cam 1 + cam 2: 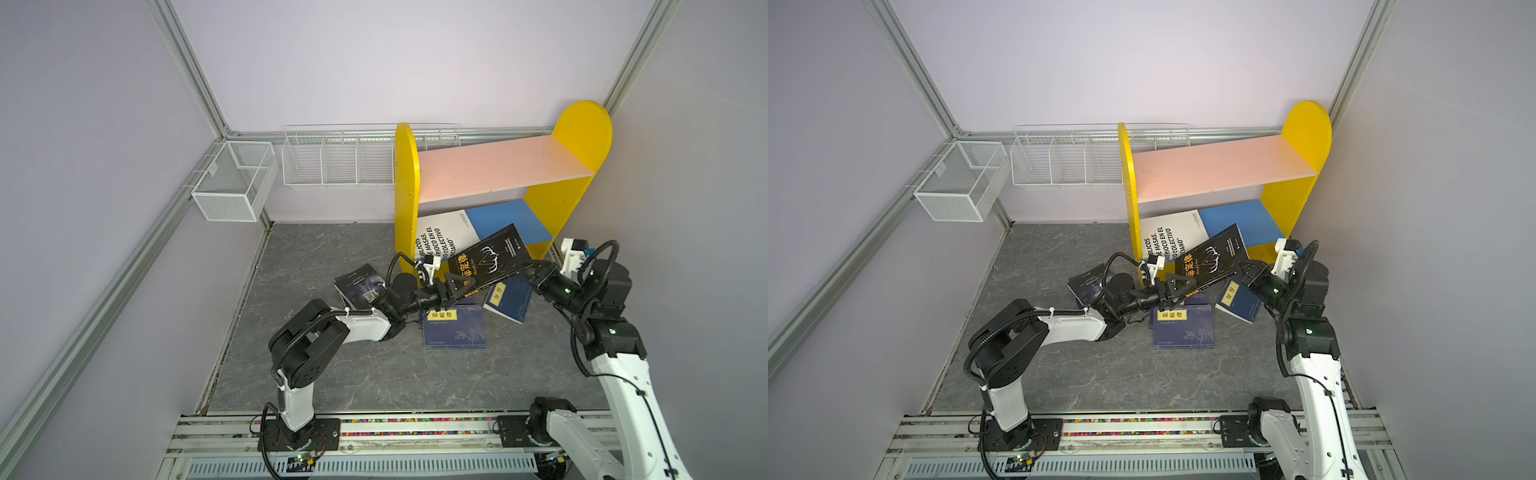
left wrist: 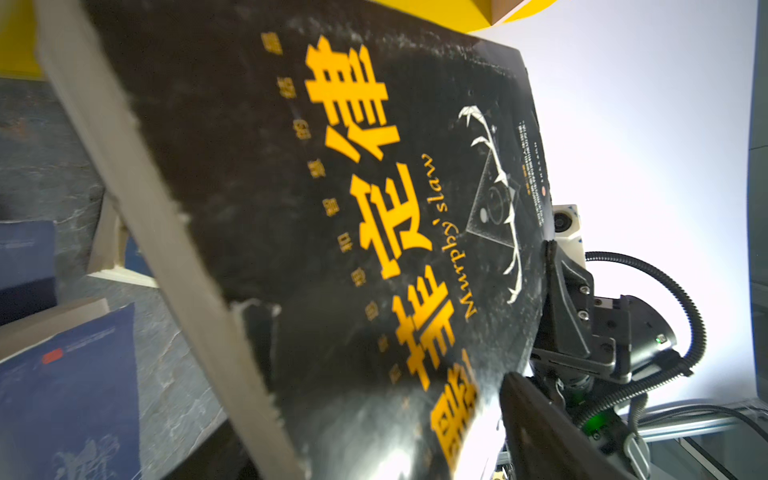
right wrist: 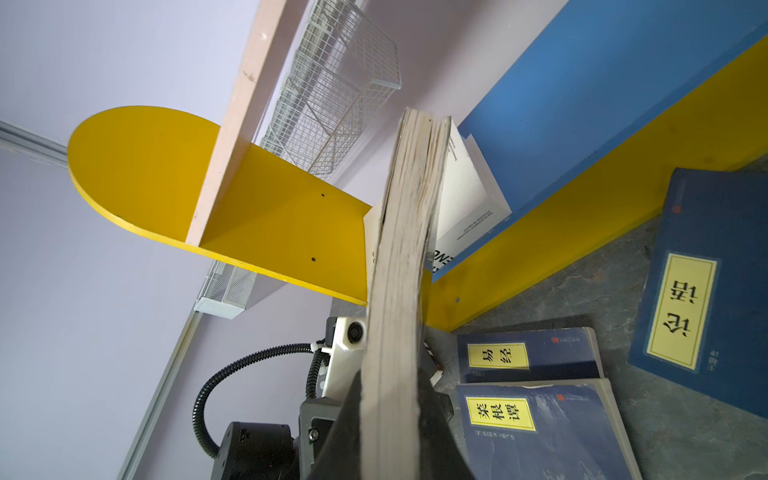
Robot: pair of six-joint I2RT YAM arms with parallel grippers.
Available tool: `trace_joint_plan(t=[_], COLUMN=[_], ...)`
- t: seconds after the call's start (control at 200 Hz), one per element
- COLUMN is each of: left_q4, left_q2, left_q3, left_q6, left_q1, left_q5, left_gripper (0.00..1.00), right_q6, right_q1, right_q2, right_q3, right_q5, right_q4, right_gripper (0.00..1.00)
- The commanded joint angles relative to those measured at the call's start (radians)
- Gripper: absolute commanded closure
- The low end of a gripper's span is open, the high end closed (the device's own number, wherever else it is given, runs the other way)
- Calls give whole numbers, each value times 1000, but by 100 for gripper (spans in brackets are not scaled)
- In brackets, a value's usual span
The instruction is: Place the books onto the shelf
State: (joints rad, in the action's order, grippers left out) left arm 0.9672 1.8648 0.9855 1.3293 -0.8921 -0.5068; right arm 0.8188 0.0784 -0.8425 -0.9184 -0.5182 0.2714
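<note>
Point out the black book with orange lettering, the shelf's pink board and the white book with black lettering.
black book (image 1: 493, 259), a top view, middle of its front cover.
pink board (image 1: 498, 166), a top view, middle of its top face.
white book (image 1: 459, 232), a top view, white cover beside the lettering.

Mesh basket (image 1: 232, 187) beside wire divider basket (image 1: 336, 160) — grey marbled tabletop (image 1: 353, 374) below.

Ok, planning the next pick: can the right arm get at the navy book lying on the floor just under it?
Probably not yet. The navy book lies close by, but the right arm's fingers are shut on the black book, which must be shelved or released first.
</note>
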Motion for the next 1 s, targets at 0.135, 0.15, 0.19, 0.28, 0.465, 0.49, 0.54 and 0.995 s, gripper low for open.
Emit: trace_joint_plan(t=[0.135,0.15,0.19,0.28,0.465,0.49,0.54,0.995], left_q4=[-14,-17,-19,-4,16,18,20,-76], left_q2=[-99,-103,-112,-125,-134,-135,-136,-195], left_q3=[24,23,21,13,-4,-5,-5,-3], left_q6=[-57,-61,-67,-67,-59,-58,-56,-105], left_q1=[7,8,10,16,31,34,37,65], left_q5=[16,18,23,33,40,38,31,-39], left_gripper=[40,42,47,63,98,100,100,100], right_q6=[98,105,121,137,132,126,116,218], right_q1=[42,43,47,50,63,65,70,193], right_q2=[-31,-37,-50,-72,-95,-99,-108,-251], right_q3=[47,63,76,97,125,124,126,143], right_q5=[-155,-168,-189,-218,-257,-260,-269,-435], right_q4=[-302,-322,-357,-406,-433,-426,-422,-611], right_gripper=[91,91,91,89,64,60,59,53])
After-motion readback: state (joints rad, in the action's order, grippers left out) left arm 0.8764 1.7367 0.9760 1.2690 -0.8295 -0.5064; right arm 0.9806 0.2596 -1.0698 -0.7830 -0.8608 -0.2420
